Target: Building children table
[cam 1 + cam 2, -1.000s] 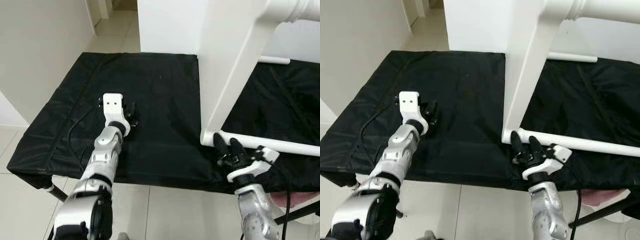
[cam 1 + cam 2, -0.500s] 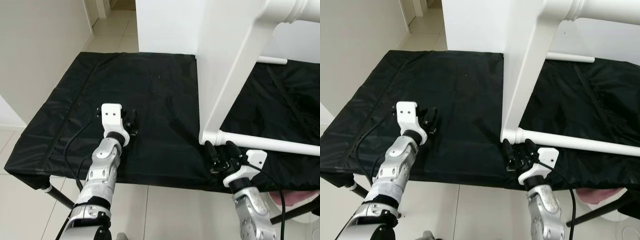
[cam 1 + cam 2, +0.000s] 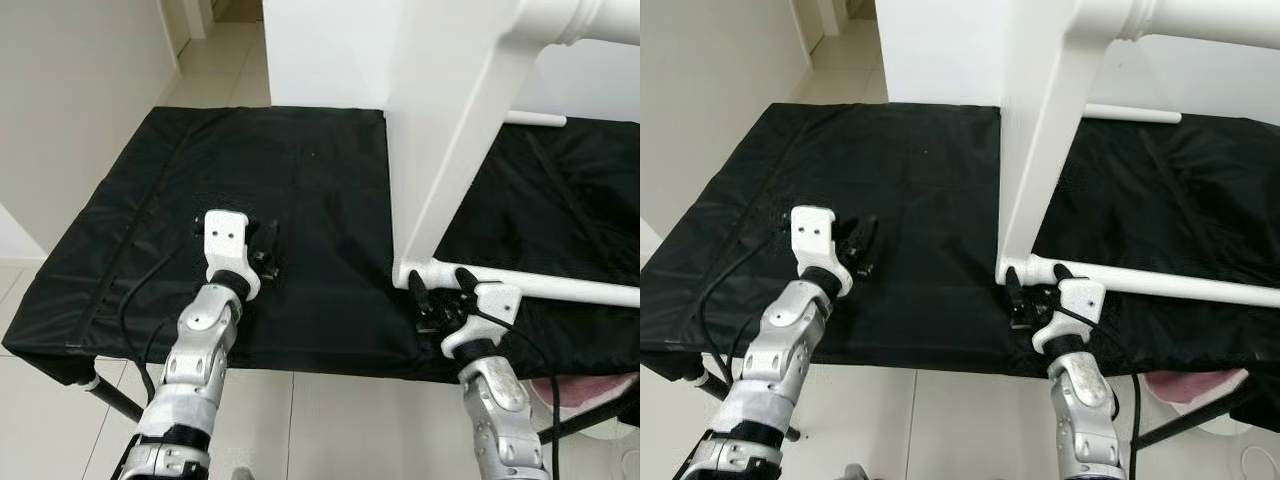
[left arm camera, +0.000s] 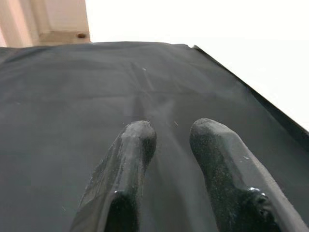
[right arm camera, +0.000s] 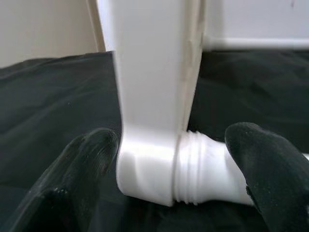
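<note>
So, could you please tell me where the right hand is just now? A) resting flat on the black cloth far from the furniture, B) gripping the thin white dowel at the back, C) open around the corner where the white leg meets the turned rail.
C: the right hand has its fingers spread on either side of the white leg and rail joint.

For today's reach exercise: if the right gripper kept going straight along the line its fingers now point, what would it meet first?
Most likely the white table frame's corner joint: the right gripper is open, its fingers straddling it, with the leg joining there. Exact gap is unclear.
</note>
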Available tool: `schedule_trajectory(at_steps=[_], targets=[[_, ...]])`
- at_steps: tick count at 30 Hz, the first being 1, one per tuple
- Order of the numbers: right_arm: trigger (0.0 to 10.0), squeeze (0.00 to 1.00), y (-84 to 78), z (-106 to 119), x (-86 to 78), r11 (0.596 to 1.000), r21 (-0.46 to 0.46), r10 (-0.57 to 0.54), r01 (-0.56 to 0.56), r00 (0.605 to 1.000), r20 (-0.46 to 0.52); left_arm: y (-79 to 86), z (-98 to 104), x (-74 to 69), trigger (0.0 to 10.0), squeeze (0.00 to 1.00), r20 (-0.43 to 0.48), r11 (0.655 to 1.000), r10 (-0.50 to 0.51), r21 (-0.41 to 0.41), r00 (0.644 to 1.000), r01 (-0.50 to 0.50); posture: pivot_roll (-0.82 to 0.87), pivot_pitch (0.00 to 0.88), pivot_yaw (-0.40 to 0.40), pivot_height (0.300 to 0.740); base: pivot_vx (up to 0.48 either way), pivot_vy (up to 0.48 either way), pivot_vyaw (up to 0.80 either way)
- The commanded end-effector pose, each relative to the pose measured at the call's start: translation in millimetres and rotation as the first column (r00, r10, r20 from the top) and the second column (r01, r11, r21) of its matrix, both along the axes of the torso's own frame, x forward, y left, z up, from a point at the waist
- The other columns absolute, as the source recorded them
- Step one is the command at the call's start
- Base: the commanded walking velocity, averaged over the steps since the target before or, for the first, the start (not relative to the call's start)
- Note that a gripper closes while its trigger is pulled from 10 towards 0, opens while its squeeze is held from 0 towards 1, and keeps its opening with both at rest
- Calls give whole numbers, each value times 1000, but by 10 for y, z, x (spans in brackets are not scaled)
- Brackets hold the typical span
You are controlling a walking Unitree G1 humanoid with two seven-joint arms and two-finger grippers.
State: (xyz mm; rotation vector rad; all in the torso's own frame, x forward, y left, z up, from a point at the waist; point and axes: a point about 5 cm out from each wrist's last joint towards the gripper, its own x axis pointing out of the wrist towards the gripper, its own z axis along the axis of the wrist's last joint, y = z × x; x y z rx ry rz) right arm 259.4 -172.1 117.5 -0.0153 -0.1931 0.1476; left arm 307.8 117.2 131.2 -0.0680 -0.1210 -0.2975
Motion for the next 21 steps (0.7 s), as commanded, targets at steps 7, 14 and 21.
schedule_trajectory(at_steps=[7, 14, 21], targets=[[10000, 31, 53, -33, 96, 999, -27, -33, 32, 999, -10, -42, 13, -97, 10000, 0, 6, 973, -227, 52, 974, 227, -67, 0, -9, 740, 0, 0, 0], [10000, 1000, -14, -20, 186, 995, -17, -99, 99, 995, -4, 18, 25, -130, 10000, 0, 4, 982, -185, 49, 983, 185, -48, 0, -42, 740, 0, 0, 0], [10000, 1000, -51, 65, 326, 992, 0, -125, 125, 992, 15, 7, 9, -174, 10000, 0, 3, 979, -193, 73, 981, 192, -42, 0, -46, 740, 0, 0, 0]])
